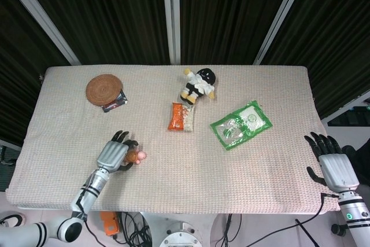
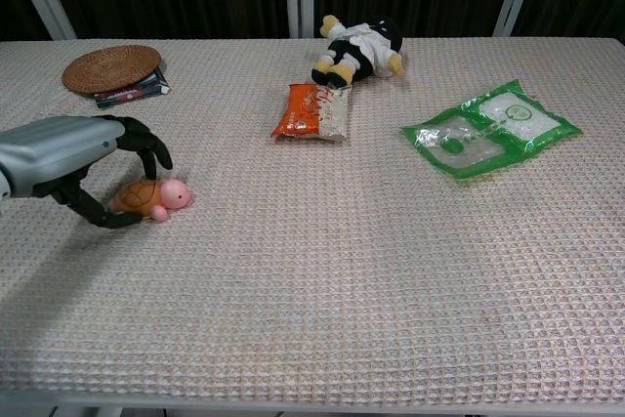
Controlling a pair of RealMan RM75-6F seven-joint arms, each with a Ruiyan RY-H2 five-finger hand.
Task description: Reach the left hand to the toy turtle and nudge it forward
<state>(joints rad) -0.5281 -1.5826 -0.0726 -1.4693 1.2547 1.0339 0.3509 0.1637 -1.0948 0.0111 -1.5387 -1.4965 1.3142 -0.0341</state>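
The toy turtle (image 2: pixel 149 199), brown-shelled with a pink head, lies on the woven tablecloth at the near left; it shows as the turtle (image 1: pixel 137 156) in the head view. My left hand (image 2: pixel 61 150) sits just left of it, its dark fingers (image 2: pixel 146 143) arched above the shell without gripping, and a lower finger reaches along the cloth to the turtle's rear. That left hand (image 1: pixel 114 155) shows again in the head view. Beyond the table's right edge my right hand (image 1: pixel 334 166) hangs with its fingers spread, holding nothing.
An orange snack packet (image 2: pixel 313 112) and a black-and-white plush doll (image 2: pixel 359 49) lie mid-table. A green packet (image 2: pixel 489 128) is to the right. At the far left a woven coaster (image 2: pixel 110 67) rests on a small dark booklet (image 2: pixel 132 90).
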